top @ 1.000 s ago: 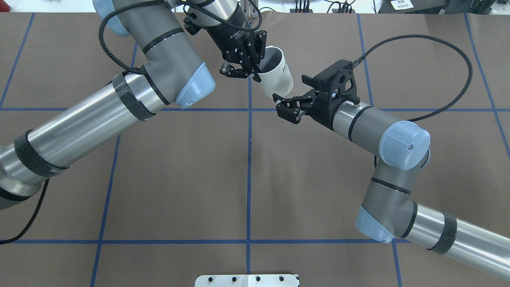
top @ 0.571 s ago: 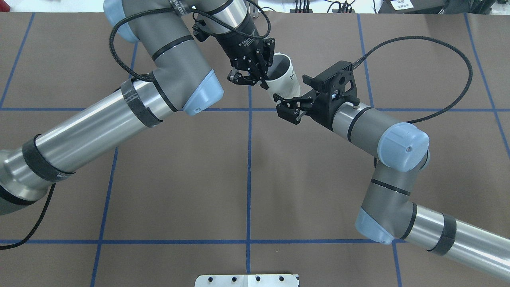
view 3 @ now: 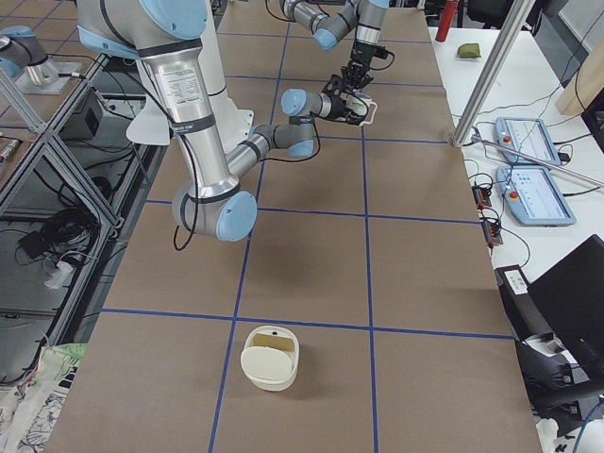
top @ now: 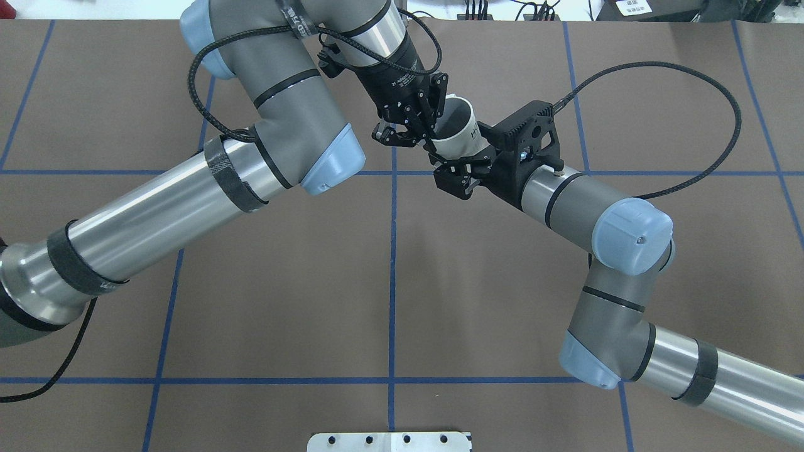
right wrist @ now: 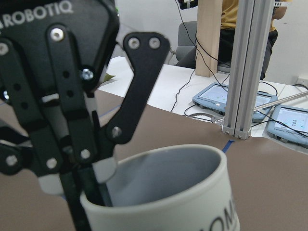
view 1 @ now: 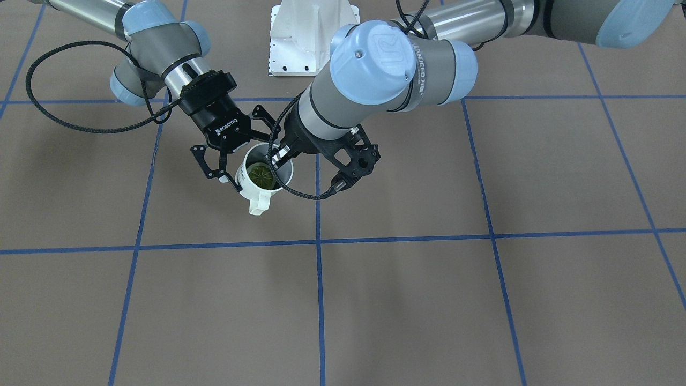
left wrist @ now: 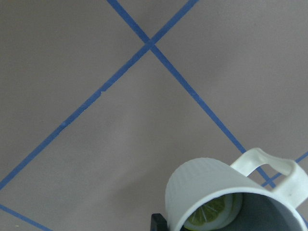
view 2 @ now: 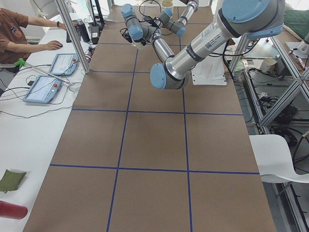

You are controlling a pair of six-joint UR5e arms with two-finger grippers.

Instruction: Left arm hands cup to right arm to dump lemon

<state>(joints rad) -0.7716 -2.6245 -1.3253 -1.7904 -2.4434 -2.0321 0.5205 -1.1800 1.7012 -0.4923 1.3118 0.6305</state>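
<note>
While the left gripper [top: 429,135] pinches the rim of the cup [top: 461,133], one finger inside the mouth and one against the outer wall, the right gripper [top: 450,177] stands wide open at the cup's body. Its fingers are spread to either side, and whether they touch the wall cannot be told. The white cup hangs above the brown table [top: 282,282], slightly tilted, its handle pointing away from the robot's base. The lemon [view 1: 261,175] lies at the bottom of the cup. The left arm reaches in with elbow bent and wrist angled down onto the rim. The right arm, folded sharply at its elbow, levels its wrist toward the cup from the opposite side.
</note>
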